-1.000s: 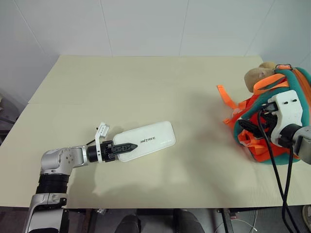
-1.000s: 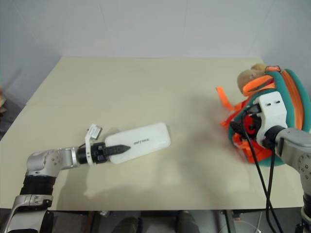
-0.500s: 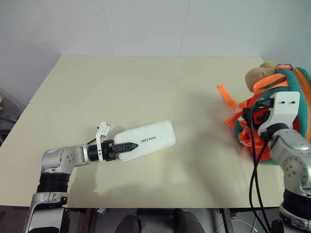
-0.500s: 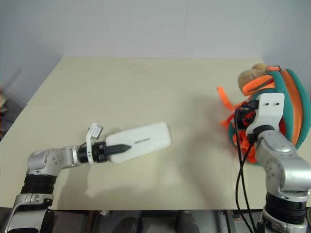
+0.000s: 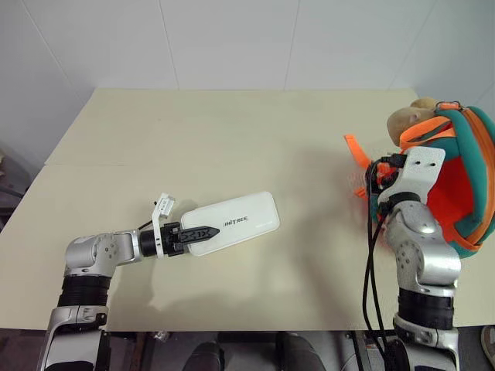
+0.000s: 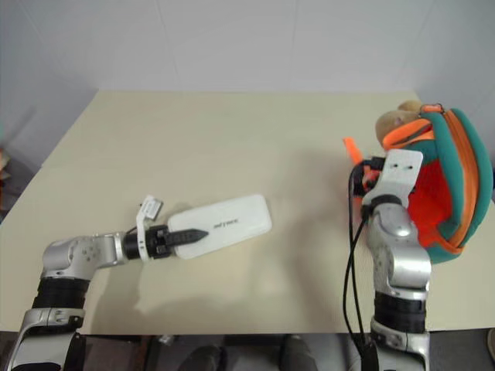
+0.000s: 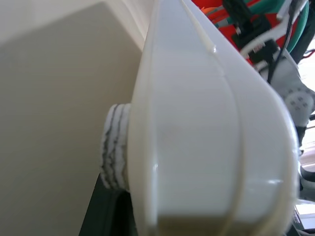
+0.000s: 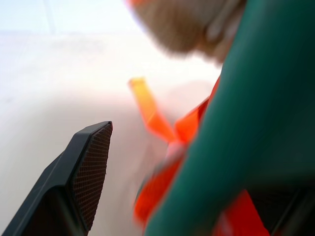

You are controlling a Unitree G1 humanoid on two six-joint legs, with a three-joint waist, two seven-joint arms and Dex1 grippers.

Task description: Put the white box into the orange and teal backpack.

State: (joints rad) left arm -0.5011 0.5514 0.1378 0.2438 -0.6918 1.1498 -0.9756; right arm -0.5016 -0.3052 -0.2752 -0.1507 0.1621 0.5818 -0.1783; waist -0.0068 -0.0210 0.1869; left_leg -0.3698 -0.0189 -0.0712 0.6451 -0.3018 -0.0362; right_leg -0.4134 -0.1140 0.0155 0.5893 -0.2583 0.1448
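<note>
The left gripper (image 5: 188,232) is closed onto the near end of the white box (image 5: 232,223), one dark finger lying across its top face; the box extends forward from the fingers and rests flat on the table (image 5: 232,131), so it appears gripped but not lifted. In the left wrist view the box's edge (image 7: 197,123) lies against a ribbed pad (image 7: 114,147), consistent with an end-on pinch that leaves the length free to lead into an opening. The right gripper (image 8: 162,172) is at the orange and teal backpack (image 5: 464,185), well apart from the left hand and across the table from it. One mesh-faced finger (image 8: 83,172) stands clear to one side of the teal rim, with the jaws spread wide; whether the other finger is inside the bag cannot be told, and no firm hold on fabric is visible. The backpack's mouth gapes toward the box, showing its orange lining, with the plush bear (image 5: 406,117) beyond the right hand. Judgement: the right arm is positioned to steady or hold open the mouth while the left brings the box over. Insertion is not begun.
</note>
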